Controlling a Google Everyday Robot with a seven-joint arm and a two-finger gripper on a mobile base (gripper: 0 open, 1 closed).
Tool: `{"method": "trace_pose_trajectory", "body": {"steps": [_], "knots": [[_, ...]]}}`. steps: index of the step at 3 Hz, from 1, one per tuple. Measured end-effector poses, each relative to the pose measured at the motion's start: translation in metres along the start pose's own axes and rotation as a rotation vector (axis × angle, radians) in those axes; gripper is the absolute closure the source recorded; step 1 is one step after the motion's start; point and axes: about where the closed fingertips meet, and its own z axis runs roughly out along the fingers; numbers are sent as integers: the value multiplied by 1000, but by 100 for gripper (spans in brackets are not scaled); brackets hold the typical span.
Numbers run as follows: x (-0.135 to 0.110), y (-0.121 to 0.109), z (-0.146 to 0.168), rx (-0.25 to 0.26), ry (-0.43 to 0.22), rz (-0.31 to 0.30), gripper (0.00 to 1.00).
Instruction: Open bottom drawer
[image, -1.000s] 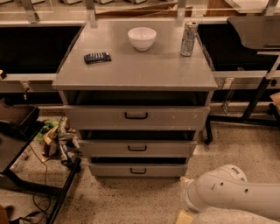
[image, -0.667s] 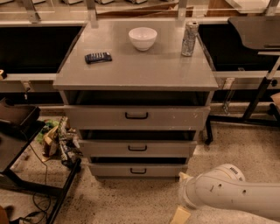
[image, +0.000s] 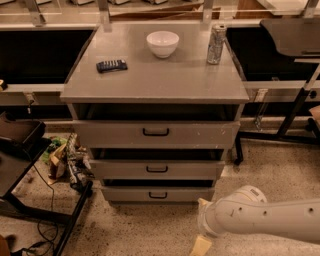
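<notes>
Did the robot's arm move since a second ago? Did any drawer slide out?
Only a little. The arm crept sideways toward the cabinet. Its hand is low by the floor, in front of the bottom drawer and off to one side, and it took hold of nothing. All three drawers, the bowl, the can and the remote stayed put.
</notes>
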Motion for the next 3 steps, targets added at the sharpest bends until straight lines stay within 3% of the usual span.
{"method": "trace_pose_trajectory", "body": {"steps": [2,3], "knots": [[29,-27,110,-40,8,-94,0],[44,-58,194,-67,6,-126,0]]}}
